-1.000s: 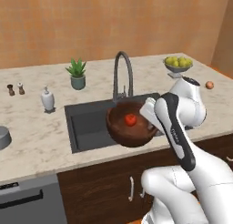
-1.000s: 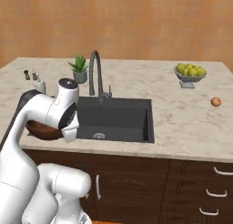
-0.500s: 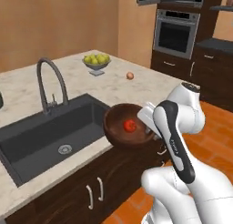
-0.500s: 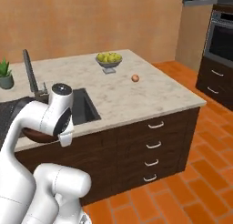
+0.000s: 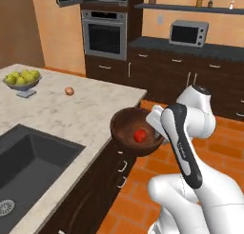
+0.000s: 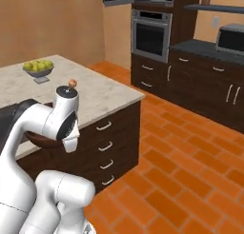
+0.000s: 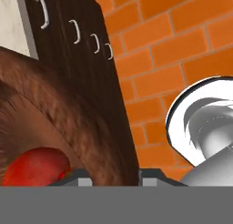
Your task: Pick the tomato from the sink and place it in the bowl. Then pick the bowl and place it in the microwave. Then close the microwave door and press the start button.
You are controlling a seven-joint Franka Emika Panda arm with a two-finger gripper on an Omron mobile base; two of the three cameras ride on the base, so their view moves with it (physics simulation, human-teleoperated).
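A brown wooden bowl (image 5: 128,127) hangs in the air just off the island counter's corner, with the red tomato (image 5: 139,135) lying inside it. My gripper (image 5: 155,125) is shut on the bowl's right rim. In the hand view the bowl's wall (image 7: 59,114) runs between my fingertips (image 7: 80,177) and the tomato (image 7: 34,168) shows at lower left. From the right base view my arm hides most of the bowl (image 6: 42,140). The dark sink (image 5: 28,164) lies at lower left. The microwave (image 5: 189,33) (image 6: 231,38) is built in above the wall oven.
A fruit bowl (image 5: 21,79) (image 6: 38,66) and a small round brown item (image 5: 69,91) (image 6: 72,82) sit on the island top. A wall oven (image 5: 105,35) (image 6: 151,35) faces me. Island drawers (image 6: 107,133) are close on the left, open brick floor (image 6: 190,171) ahead.
The whole picture has swung: the base has moved from the sink toward the oven and microwave wall. The bowl with the tomato stays held in the gripper.
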